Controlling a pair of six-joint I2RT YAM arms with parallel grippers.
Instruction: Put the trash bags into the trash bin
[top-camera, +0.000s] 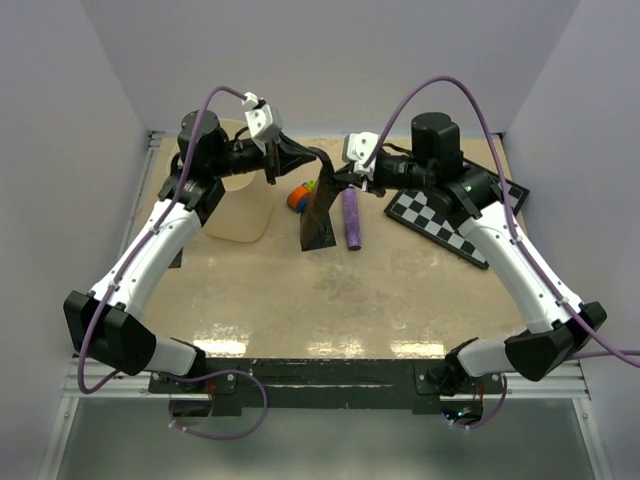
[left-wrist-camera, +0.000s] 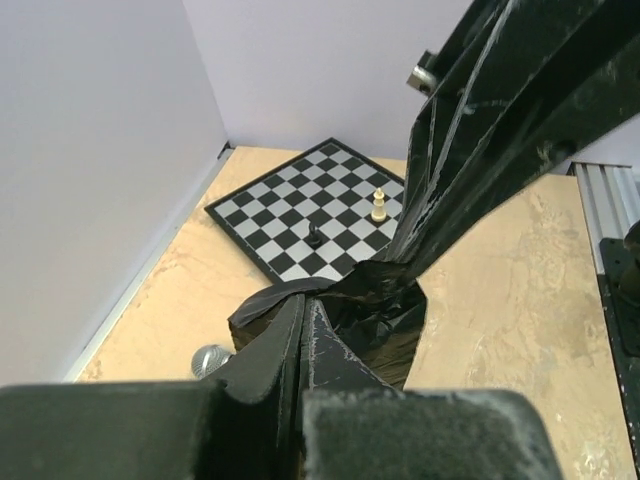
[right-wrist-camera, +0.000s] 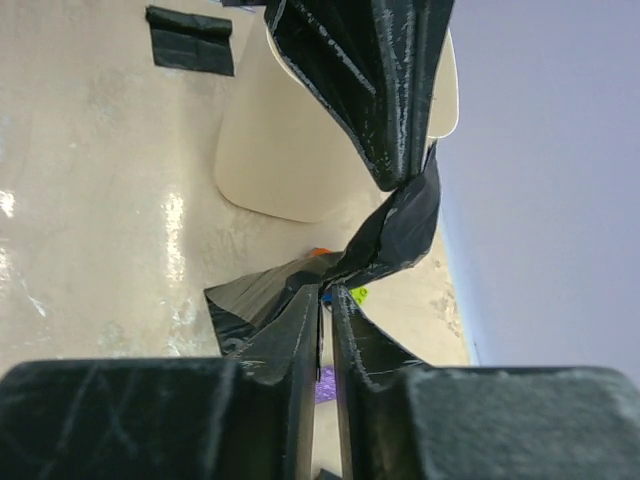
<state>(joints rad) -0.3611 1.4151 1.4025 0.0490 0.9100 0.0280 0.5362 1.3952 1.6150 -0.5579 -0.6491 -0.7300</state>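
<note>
A dark glossy trash bag (top-camera: 318, 218) hangs above the table's middle, strung between both grippers. My left gripper (top-camera: 300, 158) is shut on its upper edge, and the film (left-wrist-camera: 375, 320) bunches just past those fingertips (left-wrist-camera: 303, 300). My right gripper (top-camera: 345, 176) faces it from the right. Its jaws (right-wrist-camera: 328, 295) stand a narrow slit apart, with a thin edge of the bag (right-wrist-camera: 395, 230) lying against one finger. The cream trash bin (top-camera: 240, 205) stands upright just left of the bag, also in the right wrist view (right-wrist-camera: 300, 150). A second folded trash bag (right-wrist-camera: 190, 40) lies flat on the table.
A purple glittery cylinder (top-camera: 352, 218) lies right of the hanging bag and an orange and blue object (top-camera: 298, 197) lies behind it. A chequered board (top-camera: 455, 215) with two chess pieces (left-wrist-camera: 378, 205) sits at the back right. The purple cylinder is a microphone with a silver head.
</note>
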